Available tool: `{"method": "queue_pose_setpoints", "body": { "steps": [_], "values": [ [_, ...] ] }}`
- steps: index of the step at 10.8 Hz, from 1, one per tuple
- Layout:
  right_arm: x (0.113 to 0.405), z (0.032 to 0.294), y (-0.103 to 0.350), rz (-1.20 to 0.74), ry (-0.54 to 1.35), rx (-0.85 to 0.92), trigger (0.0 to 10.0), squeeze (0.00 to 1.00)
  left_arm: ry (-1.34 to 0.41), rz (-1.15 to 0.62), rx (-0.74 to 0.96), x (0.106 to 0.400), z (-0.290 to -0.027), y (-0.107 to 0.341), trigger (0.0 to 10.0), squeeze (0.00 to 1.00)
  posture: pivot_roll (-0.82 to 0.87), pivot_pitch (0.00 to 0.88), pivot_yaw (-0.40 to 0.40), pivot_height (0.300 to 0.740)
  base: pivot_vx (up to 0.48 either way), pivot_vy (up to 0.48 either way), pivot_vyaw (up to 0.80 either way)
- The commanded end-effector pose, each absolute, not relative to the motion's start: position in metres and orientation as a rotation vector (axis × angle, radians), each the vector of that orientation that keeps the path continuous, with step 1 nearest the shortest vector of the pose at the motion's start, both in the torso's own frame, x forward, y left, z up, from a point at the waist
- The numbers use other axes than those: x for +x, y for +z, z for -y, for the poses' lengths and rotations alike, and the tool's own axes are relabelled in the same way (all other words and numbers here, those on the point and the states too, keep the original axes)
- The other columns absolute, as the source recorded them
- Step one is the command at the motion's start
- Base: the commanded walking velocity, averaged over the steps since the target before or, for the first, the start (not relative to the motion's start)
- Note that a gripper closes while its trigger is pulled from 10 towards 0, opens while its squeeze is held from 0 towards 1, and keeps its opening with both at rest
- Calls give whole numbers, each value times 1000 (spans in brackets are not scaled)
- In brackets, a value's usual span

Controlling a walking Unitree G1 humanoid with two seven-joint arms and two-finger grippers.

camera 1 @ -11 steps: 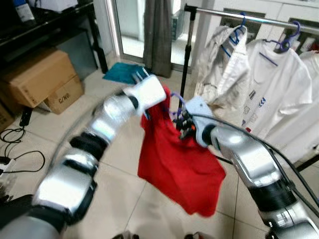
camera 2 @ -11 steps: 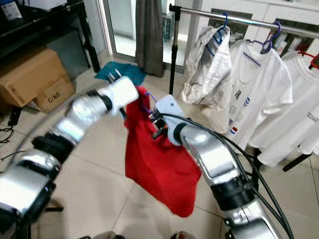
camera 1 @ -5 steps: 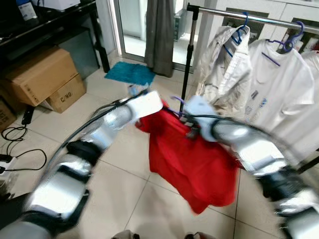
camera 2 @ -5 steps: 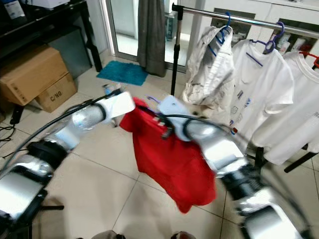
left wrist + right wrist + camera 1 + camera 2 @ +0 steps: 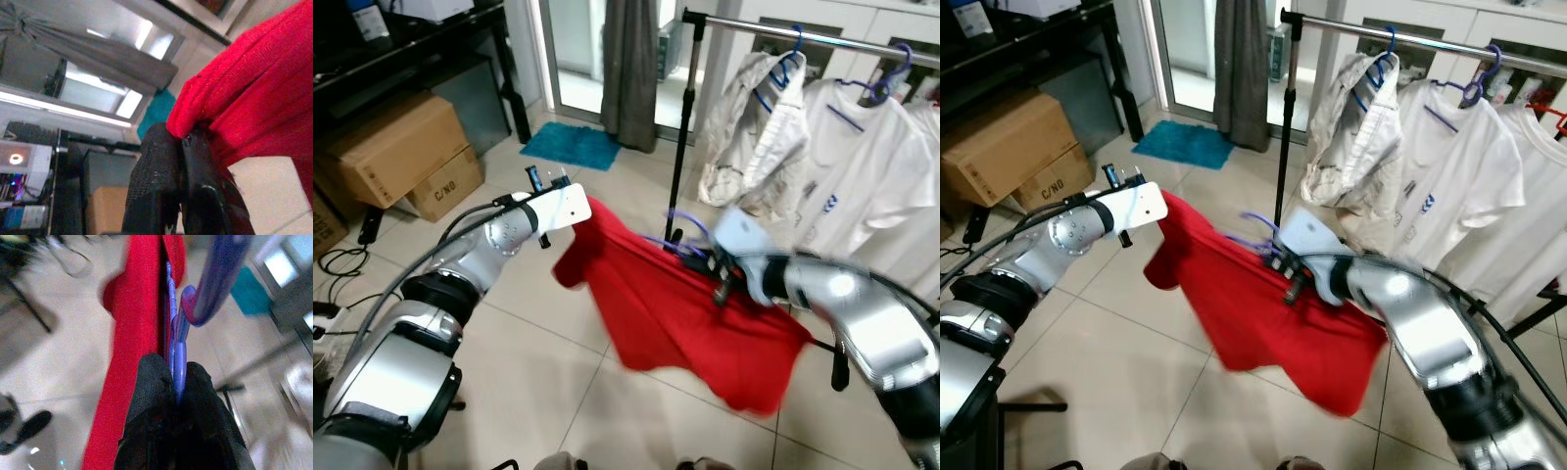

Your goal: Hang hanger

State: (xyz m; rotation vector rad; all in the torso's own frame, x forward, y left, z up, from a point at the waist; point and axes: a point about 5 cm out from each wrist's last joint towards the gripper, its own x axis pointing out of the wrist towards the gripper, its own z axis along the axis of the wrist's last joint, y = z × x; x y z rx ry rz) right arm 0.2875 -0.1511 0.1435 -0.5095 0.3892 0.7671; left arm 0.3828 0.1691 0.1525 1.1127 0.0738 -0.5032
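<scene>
A red shirt (image 5: 675,313) on a purple hanger (image 5: 680,238) is stretched out between my two arms above the tiled floor. My left gripper (image 5: 578,210) is shut on the shirt's edge at its left end; in the left wrist view the black fingers (image 5: 161,161) pinch a fold of the red cloth (image 5: 254,93). My right gripper (image 5: 715,277) is shut on the hanger near its hook; the right wrist view shows the purple hanger (image 5: 178,347) clamped between the fingers (image 5: 151,387). The clothes rail (image 5: 783,31) runs above and behind the shirt.
White shirts (image 5: 857,166) hang on blue hangers along the rail, whose black post (image 5: 683,117) stands just behind the red shirt. Cardboard boxes (image 5: 396,152) and a black shelf stand at the left, cables (image 5: 342,264) lie on the floor, and a teal mat (image 5: 570,145) lies by the grey curtain (image 5: 628,69).
My arms have drawn apart, the left gripper coming lower and the right gripper going right with the hanger. The shirt, which hung down bunched, is now pulled out wide between them.
</scene>
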Motion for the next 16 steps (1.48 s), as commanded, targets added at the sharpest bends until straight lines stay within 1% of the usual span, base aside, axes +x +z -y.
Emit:
{"method": "queue_pose_setpoints", "body": {
  "steps": [1,2,3,4,5,6,7,8,9,10,11,12,13,14,15,16],
  "values": [
    [293,164,143,-397,640,-497,0,0,-433,-24,1023,389,-177,173,0,0,-127,0,18,740,0,0,0],
    [294,150,142,-369,607,-437,0,0,-490,62,850,389,-151,183,0,0,-128,0,20,740,0,0,0],
    [297,137,140,-352,566,-408,0,0,-547,136,715,387,-126,194,0,0,-128,0,20,740,0,0,0],
    [301,128,138,-337,530,-398,0,0,-604,167,636,385,-104,200,0,0,-127,0,20,740,0,0,0],
    [303,122,140,-309,506,-371,0,0,-689,195,586,379,-86,201,0,0,-126,0,19,740,0,0,0],
    [305,118,145,-285,506,-317,0,0,-740,183,593,374,-77,196,0,0,-124,0,18,740,0,0,0],
    [304,116,149,-267,526,-296,0,0,-780,143,619,368,-76,184,0,0,-125,0,18,740,0,0,0],
    [303,117,151,-264,539,-260,0,0,-755,102,664,369,-83,177,6431,0,-122,0,16,740,0,0,0],
    [302,116,154,-237,555,-213,0,0,-671,60,714,373,-101,174,10000,0,-121,0,16,740,0,0,0],
    [302,115,157,-219,566,-186,0,0,-656,49,722,373,-107,174,10000,0,-121,0,16,740,0,0,0],
    [301,114,160,-196,565,-152,0,0,-691,28,700,369,-112,171,10000,94,-124,0,18,740,0,0,0],
    [302,115,161,-186,563,-128,0,0,-722,26,664,365,-111,171,10000,1000,-120,0,16,740,0,0,0],
    [302,116,163,-177,564,-115,0,0,-743,31,639,363,-109,172,10000,1000,-120,0,15,740,0,0,0],
    [304,120,168,-161,574,-81,0,0,-751,52,560,359,-117,179,10000,1000,-122,0,13,740,0,0,0],
    [304,123,170,-151,594,-72,0,0,-735,66,526,357,-126,182,10000,1000,-123,0,12,740,0,0,0],
    [303,134,172,-136,617,-60,0,0,-662,97,473,358,-148,193,10000,1000,-123,0,11,740,0,0,0]
  ]
}}
